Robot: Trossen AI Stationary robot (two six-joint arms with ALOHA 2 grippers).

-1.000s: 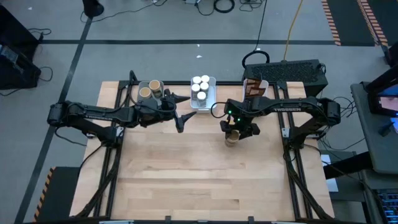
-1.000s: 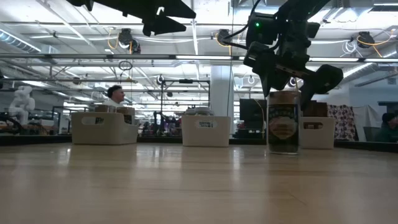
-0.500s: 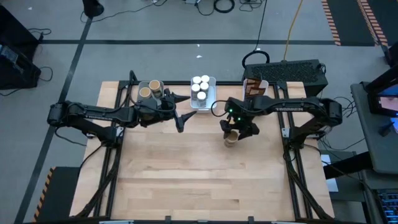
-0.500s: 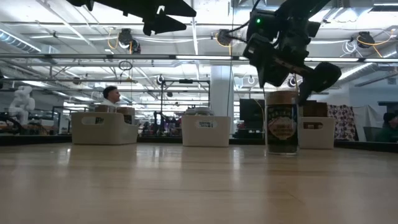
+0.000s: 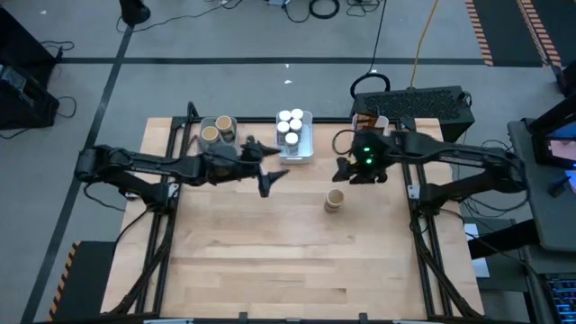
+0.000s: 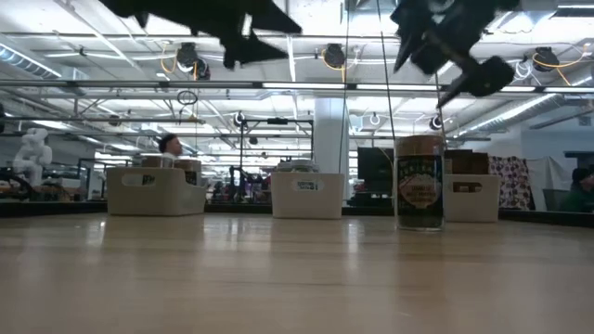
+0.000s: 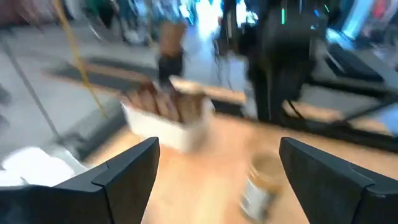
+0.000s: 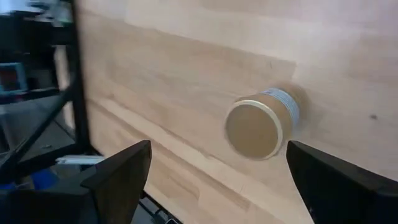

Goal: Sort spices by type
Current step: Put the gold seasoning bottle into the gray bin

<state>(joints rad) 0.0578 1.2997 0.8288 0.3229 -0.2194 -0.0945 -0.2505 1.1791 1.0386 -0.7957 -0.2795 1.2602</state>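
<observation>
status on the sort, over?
Right gripper open, above table, off the tub. Left gripper open, empty, mid-table. Tub upright, alone. Nothing blocking.

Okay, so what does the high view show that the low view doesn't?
Only the high view shows both whole arms and the white-capped jars inside the middle tray. Only the low view shows the tub's printed label, the tray fronts side on, and a person in the room behind. Both show the lone tan-topped tub standing upright on the table, ungripped.
</observation>
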